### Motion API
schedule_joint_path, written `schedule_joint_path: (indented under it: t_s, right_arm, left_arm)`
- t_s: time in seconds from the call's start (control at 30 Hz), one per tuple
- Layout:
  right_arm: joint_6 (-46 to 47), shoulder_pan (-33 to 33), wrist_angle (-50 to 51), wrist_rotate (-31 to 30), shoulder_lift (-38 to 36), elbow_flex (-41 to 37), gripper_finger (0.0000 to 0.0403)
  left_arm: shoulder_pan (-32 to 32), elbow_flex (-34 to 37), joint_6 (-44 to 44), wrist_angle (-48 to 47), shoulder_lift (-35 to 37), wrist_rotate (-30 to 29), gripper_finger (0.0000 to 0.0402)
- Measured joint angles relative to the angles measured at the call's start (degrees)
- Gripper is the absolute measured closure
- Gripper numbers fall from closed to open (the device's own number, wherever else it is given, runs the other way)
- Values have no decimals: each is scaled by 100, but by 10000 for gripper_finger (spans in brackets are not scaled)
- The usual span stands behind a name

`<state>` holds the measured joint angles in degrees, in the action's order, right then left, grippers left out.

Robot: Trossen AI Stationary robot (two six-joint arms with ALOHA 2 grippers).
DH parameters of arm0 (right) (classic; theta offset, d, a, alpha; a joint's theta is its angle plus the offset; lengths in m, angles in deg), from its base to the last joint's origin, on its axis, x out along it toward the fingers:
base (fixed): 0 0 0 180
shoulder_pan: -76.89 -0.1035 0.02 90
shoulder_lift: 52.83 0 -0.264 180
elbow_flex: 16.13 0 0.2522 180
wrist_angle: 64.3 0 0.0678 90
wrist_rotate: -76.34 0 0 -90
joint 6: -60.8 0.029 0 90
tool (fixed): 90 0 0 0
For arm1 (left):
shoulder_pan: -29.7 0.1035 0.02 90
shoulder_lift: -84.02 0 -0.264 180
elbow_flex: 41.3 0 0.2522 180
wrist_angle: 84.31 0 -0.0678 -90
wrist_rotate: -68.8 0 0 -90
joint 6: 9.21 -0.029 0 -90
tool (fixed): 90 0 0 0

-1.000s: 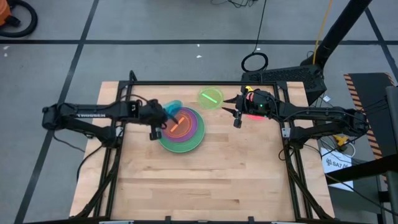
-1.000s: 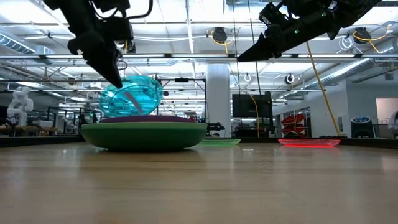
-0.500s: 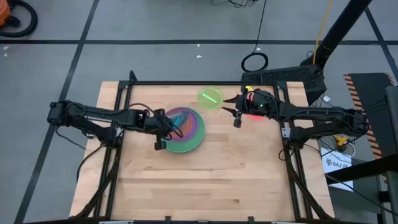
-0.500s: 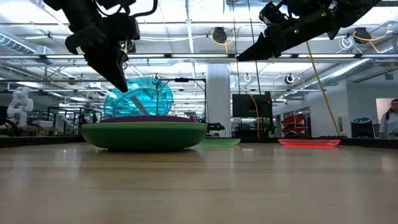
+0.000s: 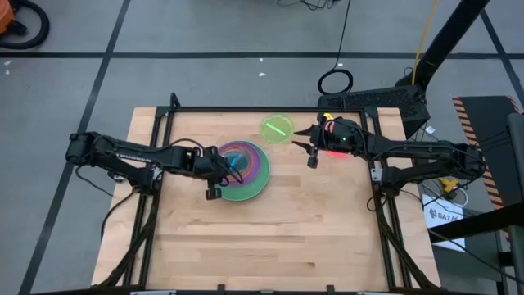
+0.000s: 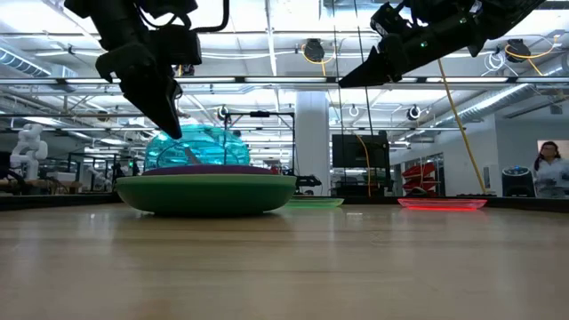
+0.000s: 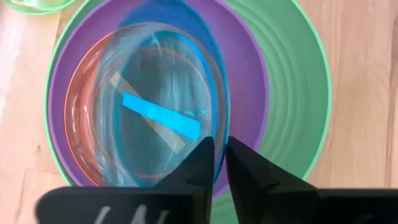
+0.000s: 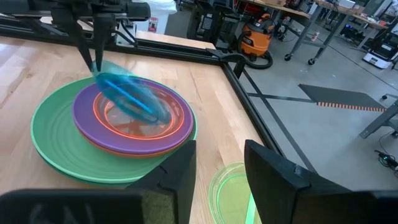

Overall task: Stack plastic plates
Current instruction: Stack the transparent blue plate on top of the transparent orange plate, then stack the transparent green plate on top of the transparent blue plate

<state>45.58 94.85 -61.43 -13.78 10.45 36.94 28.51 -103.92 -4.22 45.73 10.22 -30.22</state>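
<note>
The left hand (image 5: 219,174) pinches the rim of the tilted blue plate (image 7: 163,106) above the stack (image 5: 254,176). Bare tabletop (image 5: 270,238) lies open in front. The lime plate (image 5: 277,129) sits behind. The right hand (image 5: 309,148), fingers apart, hovers just beside it.

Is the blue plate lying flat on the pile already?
No: the blue plate is tilted, one edge pinched by the left gripper and raised above the purple plate.
</note>
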Motion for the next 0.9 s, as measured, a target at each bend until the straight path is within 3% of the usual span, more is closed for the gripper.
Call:
schedule_joint_path:
  t_s: [0.33, 0.73, 0.9]
  right_arm:
    - [150, 0, 0, 0, -1, 0, 275]
    - [1152, -79, -31, -11, 189, 22, 275]
    - [1332, -290, 10, -408, 598, 274, 275]
  left_arm:
    - [3, 0, -319, -2, 0, -92, 266]
    - [93, -4, -1858, 148, 243, 136, 261]
    - [375, 299, -2407, 621, 787, 451, 261]
